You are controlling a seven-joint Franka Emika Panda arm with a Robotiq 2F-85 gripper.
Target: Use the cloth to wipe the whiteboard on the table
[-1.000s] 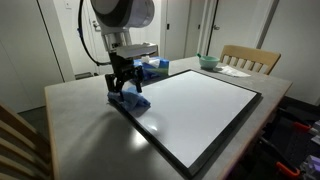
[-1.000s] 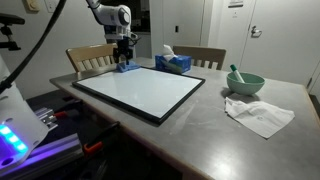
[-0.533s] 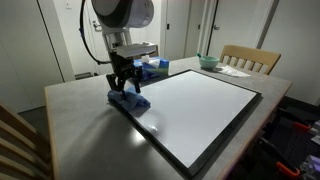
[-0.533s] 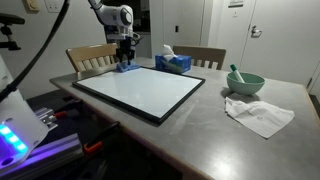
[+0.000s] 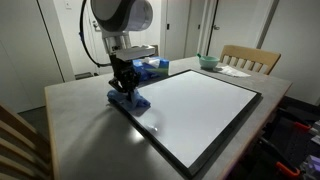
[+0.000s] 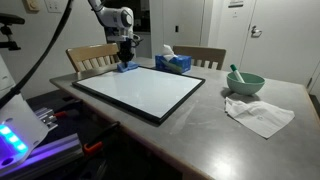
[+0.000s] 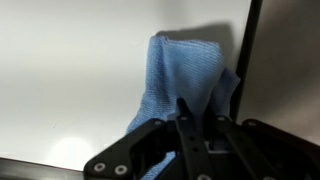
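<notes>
The blue cloth (image 5: 131, 100) lies crumpled on the corner of the whiteboard (image 5: 205, 110), partly over its black frame, on the grey table (image 5: 80, 120). My gripper (image 5: 123, 87) points straight down onto it. In the wrist view the two black fingers (image 7: 185, 110) stand close together, and the cloth (image 7: 180, 65) is pinched up between them, by the board's frame. The gripper (image 7: 200, 113) is shut on the cloth. In an exterior view the cloth (image 6: 127, 68) shows as a small blue patch under the gripper (image 6: 126, 63) at the far corner of the whiteboard (image 6: 140, 92).
A blue tissue box (image 6: 174, 63) stands just behind the board. A green bowl (image 6: 245, 83) and white papers (image 6: 258, 115) lie on the table (image 6: 200, 125) beyond the board's other end. Wooden chairs (image 5: 250, 58) (image 6: 90, 55) stand round the table.
The fingers, spread wide over the cloth a second ago, have come together and pinched the cloth. The arm has stayed in place.
</notes>
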